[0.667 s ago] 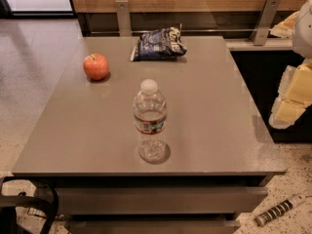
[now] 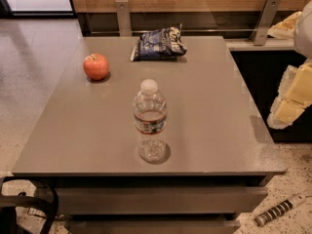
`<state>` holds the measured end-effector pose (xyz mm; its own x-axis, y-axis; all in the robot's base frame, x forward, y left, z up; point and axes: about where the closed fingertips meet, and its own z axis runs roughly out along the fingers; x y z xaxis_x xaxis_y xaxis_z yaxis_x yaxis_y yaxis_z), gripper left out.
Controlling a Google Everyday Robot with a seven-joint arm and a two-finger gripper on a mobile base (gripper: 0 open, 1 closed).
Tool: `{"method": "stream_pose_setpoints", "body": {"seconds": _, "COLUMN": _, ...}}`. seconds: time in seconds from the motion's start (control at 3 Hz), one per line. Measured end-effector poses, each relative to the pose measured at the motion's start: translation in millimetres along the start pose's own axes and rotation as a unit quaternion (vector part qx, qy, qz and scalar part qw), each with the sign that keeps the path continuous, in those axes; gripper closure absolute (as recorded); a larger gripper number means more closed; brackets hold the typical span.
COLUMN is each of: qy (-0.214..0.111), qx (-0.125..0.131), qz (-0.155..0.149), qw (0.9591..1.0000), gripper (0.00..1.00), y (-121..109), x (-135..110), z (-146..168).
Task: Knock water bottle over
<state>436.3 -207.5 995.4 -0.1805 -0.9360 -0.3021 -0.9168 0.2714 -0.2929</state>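
The water bottle (image 2: 150,122) stands upright on the grey table (image 2: 87,135), near the front edge and about midway across. It is clear and ribbed, with a white cap and a narrow red and dark label band. My gripper (image 2: 287,108), with cream and yellow parts, hangs at the right edge of the camera view, beyond the table's right side. It is well to the right of the bottle and apart from it, and holds nothing that I can see.
A red apple (image 2: 96,66) sits at the table's back left. A dark blue chip bag (image 2: 158,44) lies at the back middle. A wooden wall with metal posts (image 2: 123,16) runs behind. A striped rod (image 2: 280,209) lies on the floor at front right.
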Motion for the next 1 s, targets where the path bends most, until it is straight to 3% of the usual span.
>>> {"method": "stream_pose_setpoints", "body": {"seconds": 0.33, "qy": -0.113, "qx": -0.013, "qz": -0.001, "qw": 0.9935, "gripper": 0.0, "y": 0.8, "x": 17.3, "z": 28.4}}
{"method": "stream_pose_setpoints", "body": {"seconds": 0.67, "qy": -0.215, "qx": -0.02, "qz": -0.007, "qw": 0.9763, "gripper": 0.0, "y": 7.3, "x": 12.6, "z": 47.5}}
{"method": "stream_pose_setpoints", "body": {"seconds": 1.0, "qy": -0.337, "qx": -0.032, "qz": -0.014, "qw": 0.9407, "gripper": 0.0, "y": 15.1, "x": -9.8, "z": 61.2}}
